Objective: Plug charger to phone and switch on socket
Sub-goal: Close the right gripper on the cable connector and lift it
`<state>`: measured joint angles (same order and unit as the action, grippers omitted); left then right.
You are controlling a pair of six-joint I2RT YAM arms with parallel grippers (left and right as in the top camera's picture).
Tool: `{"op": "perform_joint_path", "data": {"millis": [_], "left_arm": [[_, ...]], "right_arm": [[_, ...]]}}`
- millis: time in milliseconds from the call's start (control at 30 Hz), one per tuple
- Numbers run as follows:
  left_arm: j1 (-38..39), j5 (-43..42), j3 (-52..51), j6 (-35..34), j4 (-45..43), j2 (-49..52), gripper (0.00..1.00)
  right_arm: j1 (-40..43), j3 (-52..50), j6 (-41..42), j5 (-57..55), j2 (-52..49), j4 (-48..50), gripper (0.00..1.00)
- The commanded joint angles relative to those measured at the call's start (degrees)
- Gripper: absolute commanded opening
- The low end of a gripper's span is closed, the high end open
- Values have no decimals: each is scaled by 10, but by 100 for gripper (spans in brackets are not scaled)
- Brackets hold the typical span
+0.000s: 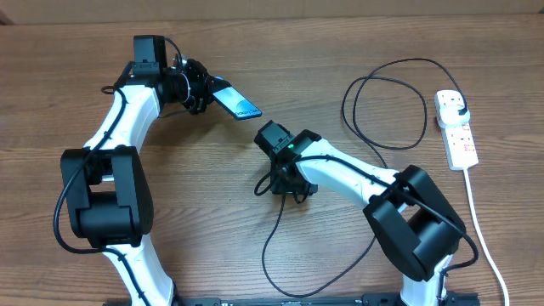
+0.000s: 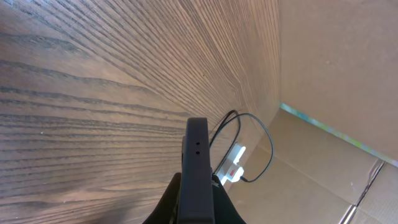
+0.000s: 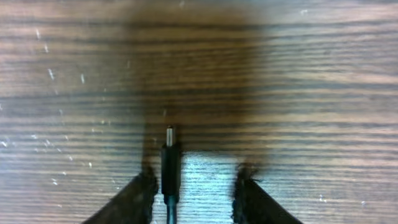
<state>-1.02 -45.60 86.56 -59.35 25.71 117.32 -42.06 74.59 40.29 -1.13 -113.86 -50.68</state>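
My left gripper (image 1: pixel 202 90) is shut on the phone (image 1: pixel 237 104) and holds it off the table at the back left, its blue screen up. In the left wrist view the phone (image 2: pixel 198 168) shows edge-on between the jaws (image 2: pixel 196 208). My right gripper (image 1: pixel 285 185) is open and low over mid-table. The charger's connector tip (image 3: pixel 170 160) lies between its fingers (image 3: pixel 193 186), close to the left finger. The black cable (image 1: pixel 274 242) loops across the table to its plug (image 1: pixel 457 104), which sits in the white socket strip (image 1: pixel 459 136) at the far right.
The strip's thick white cord (image 1: pixel 478 229) runs down the right edge of the table. The cable makes a large loop (image 1: pixel 384 102) beside the strip. The strip (image 2: pixel 231 168) and a cardboard wall (image 2: pixel 336 56) show in the left wrist view.
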Motion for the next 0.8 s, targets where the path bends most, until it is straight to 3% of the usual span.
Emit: {"op": "perform_joint_path", "data": {"millis": [0, 533, 767], "left_arm": [[-2, -20, -1, 11, -2, -14, 4], [-2, -20, -1, 11, -2, -14, 4], [-2, -20, -1, 11, -2, -14, 4]], "right_arm": [[-3, 11, -2, 4, -10, 3, 37], [-3, 11, -14, 8, -10, 9, 32], [-3, 11, -15, 8, -10, 9, 25]]}}
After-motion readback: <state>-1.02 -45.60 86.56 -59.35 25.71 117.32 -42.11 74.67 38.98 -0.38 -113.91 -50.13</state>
